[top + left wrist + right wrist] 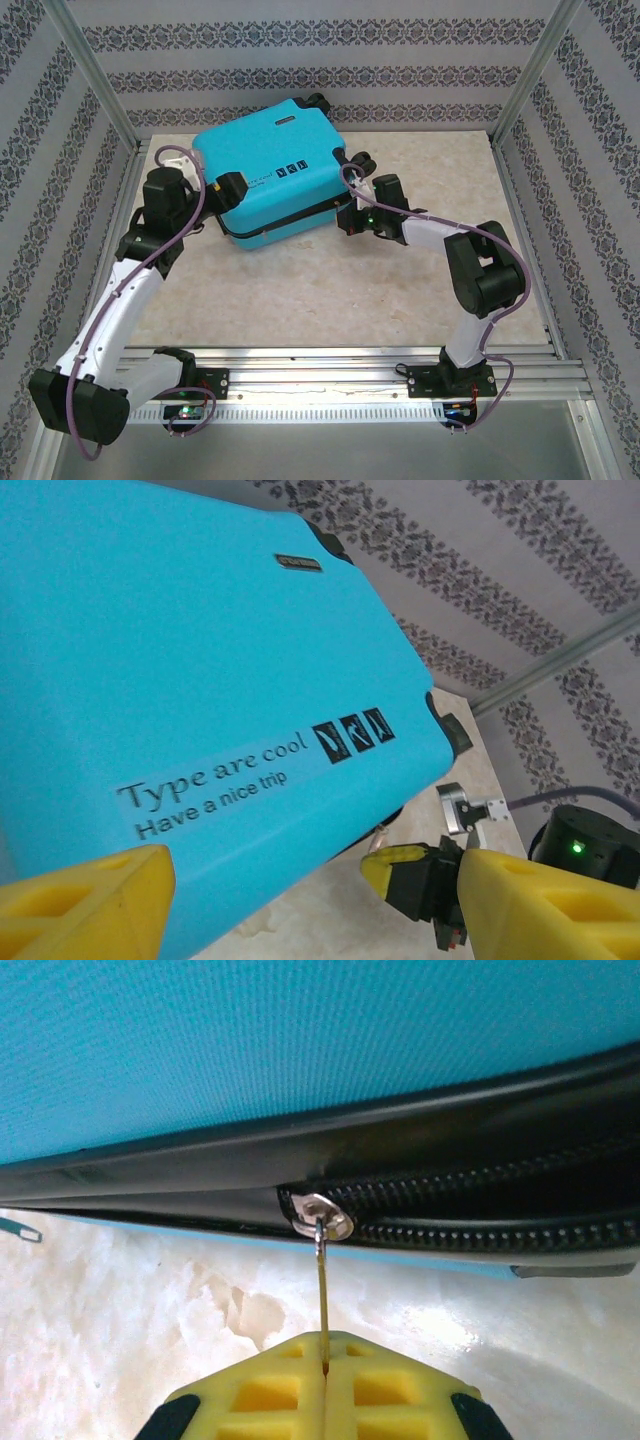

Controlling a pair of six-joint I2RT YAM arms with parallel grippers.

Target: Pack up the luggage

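Turquoise luggage (270, 175) lies flat toward the back of the table (330, 290) — our right hand (325, 1370) is at its zipper.

We have the right hand's fingers pressed together on the thin metal zipper pull (322, 1280), which hangs from the slider (322, 1215) on the black zipper band along the luggage's near side. We judge the grip sits low and in line with the band so the slider can be drawn along it. Our left hand (225, 190) is moving with fingers apart at the near left corner — probably to brace the luggage against sliding, though we cannot tell whether it touches.
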